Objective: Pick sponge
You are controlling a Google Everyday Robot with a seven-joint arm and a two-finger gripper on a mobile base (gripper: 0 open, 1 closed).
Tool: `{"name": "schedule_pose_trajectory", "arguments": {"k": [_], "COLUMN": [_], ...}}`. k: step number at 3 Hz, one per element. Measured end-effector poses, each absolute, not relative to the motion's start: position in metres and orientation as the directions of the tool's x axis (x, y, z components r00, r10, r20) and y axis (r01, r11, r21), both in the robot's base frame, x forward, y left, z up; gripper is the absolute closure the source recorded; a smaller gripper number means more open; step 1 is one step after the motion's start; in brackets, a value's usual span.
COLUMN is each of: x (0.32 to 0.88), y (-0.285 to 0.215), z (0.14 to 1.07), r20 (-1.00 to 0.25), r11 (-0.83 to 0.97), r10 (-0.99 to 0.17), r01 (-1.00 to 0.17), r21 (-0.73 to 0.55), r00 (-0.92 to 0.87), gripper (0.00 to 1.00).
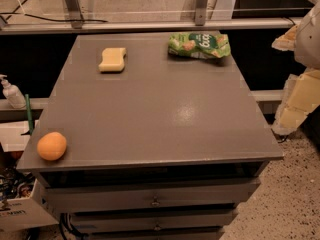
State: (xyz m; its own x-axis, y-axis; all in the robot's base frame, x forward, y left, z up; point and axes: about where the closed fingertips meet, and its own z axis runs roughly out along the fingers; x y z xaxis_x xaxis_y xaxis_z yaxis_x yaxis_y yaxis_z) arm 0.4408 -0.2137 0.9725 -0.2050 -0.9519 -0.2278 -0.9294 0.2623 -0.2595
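The sponge is a pale yellow foam block with pinched-in sides. It lies flat on the grey table, toward the far left. My gripper is at the right edge of the view, beside and off the table's right side, far from the sponge. Its pale yellow blocky fingers point downward and hold nothing that I can see.
A green snack bag lies at the far right of the table. A round orange fruit sits at the near left corner. A white pump bottle stands left of the table. Drawers are below the tabletop.
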Motion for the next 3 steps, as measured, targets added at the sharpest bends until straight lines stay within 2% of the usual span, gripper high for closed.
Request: {"name": "schedule_pose_trajectory", "arguments": {"k": [1,2,3], "x": [0.452,0.474,0.482], "y": [-0.195,-0.123,-0.095], "z": [0.96,0.946,0.942], "r20": [-0.326,-0.494,-0.546], "r11": [0.266,0.252,0.244], "r10": [-0.929,-0.864,-0.835], "r01": [-0.926,-0.933,-0.937], "r21": [-0.269,-0.256,-0.25], "r00": [-0.172,-0.098,-0.071], "gripper": [0.0,0.0,0.0]}}
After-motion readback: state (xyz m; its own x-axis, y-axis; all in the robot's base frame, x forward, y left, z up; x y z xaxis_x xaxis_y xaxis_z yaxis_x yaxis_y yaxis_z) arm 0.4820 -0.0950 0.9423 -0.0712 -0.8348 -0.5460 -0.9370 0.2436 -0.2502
